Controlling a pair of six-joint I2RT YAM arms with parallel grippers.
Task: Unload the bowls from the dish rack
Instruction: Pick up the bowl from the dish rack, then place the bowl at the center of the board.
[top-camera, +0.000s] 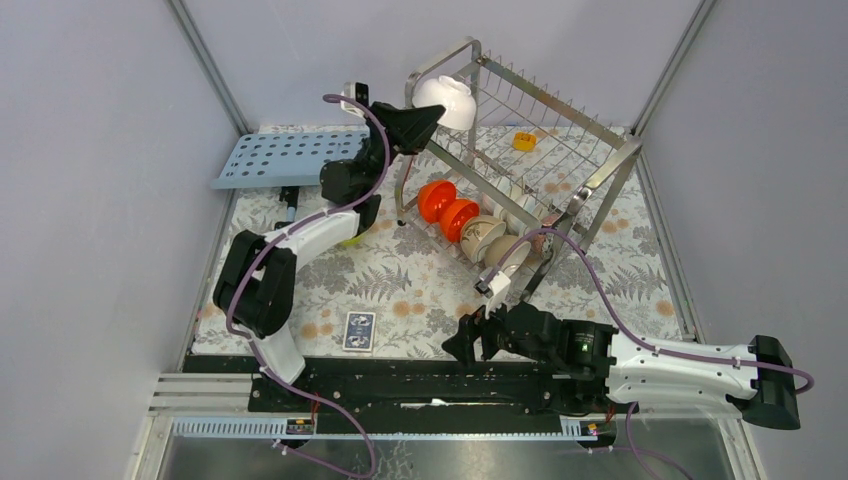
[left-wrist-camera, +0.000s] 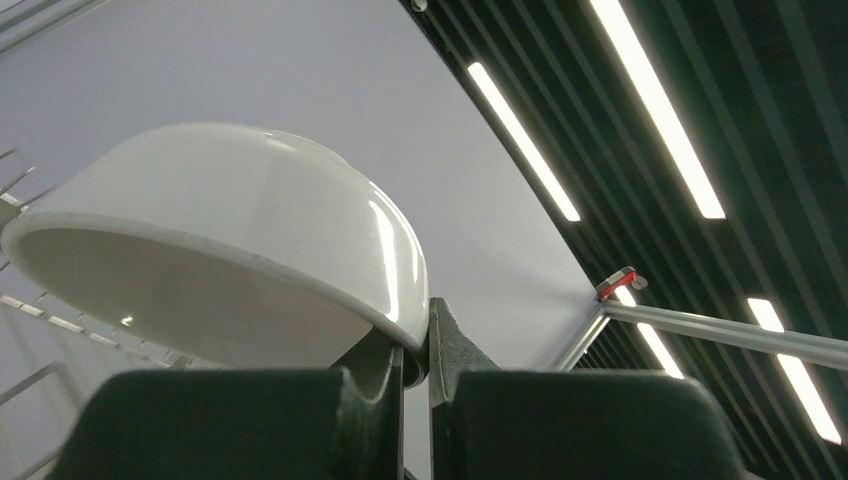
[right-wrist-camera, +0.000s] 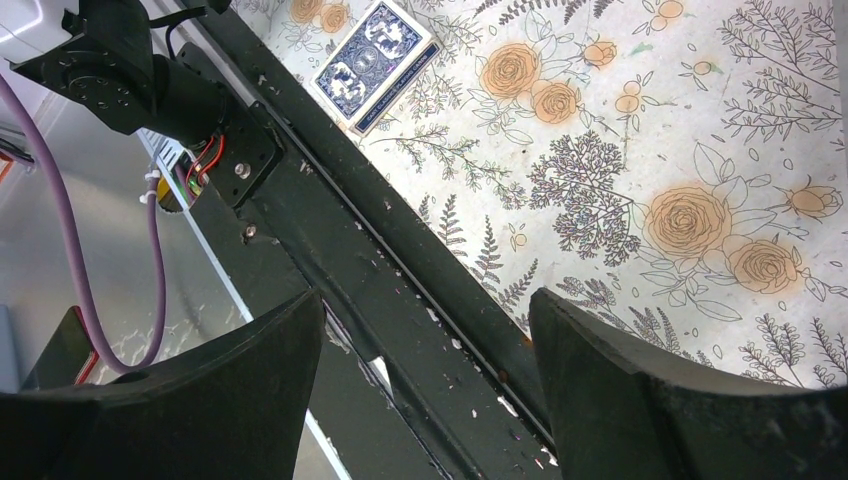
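The steel wire dish rack (top-camera: 590, 135) stands at the back right of the table. My left gripper (top-camera: 432, 112) is shut on the rim of a white bowl (top-camera: 447, 100) and holds it raised at the rack's top left corner; in the left wrist view the bowl (left-wrist-camera: 230, 240) is pinched by its rim between my fingers (left-wrist-camera: 375, 385). Two orange-red bowls (top-camera: 447, 208) and two beige bowls (top-camera: 492, 241) stand on edge in the rack's lower tier, with white bowls (top-camera: 520, 205) behind them. My right gripper (top-camera: 462, 345) is open and empty at the table's near edge (right-wrist-camera: 425, 310).
A light-blue perforated tray (top-camera: 285, 157) lies at the back left. A small yellow-orange block (top-camera: 524, 140) sits behind the rack. A blue card pack (top-camera: 359, 331) lies near the front edge, also in the right wrist view (right-wrist-camera: 378, 62). A yellow-green thing (top-camera: 352, 238) shows under the left arm.
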